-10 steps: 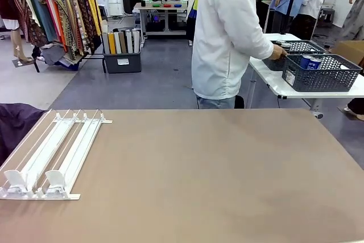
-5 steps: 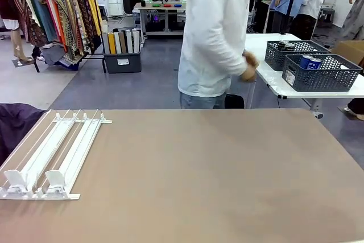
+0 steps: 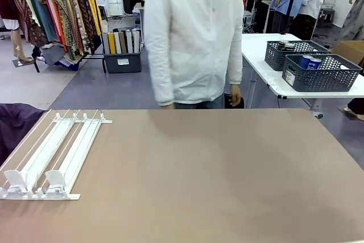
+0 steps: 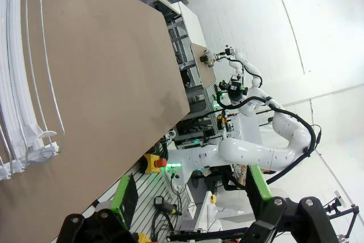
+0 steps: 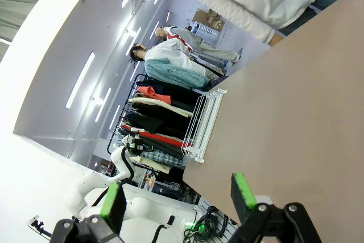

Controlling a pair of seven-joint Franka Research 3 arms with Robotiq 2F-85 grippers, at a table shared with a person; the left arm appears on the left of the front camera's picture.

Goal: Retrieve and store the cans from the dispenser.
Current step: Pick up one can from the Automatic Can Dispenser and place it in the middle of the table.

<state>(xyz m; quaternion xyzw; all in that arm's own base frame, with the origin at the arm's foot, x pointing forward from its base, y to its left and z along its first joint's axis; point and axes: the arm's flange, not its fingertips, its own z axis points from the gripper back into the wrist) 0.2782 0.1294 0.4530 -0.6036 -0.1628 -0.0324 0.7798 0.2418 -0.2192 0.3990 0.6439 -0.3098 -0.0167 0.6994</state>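
The white dispenser (image 3: 54, 155) lies at the left side of the brown table (image 3: 216, 180), its lanes holding no cans, its curved stops toward the robot's edge. A person in a white jacket (image 3: 193, 35) stands at the table's far side. Beyond, on a separate white side table (image 3: 267, 75), two dark grey baskets sit touching; the nearer basket (image 3: 321, 73) holds two blue cans (image 3: 310, 61), the farther basket (image 3: 296, 52) dark-topped cans (image 3: 284, 44). The left tool (image 4: 190, 194) hangs off the table's edge, green-padded fingers spread wide and gripping nothing. The right tool (image 5: 179, 194) likewise stands open, nothing between its fingers.
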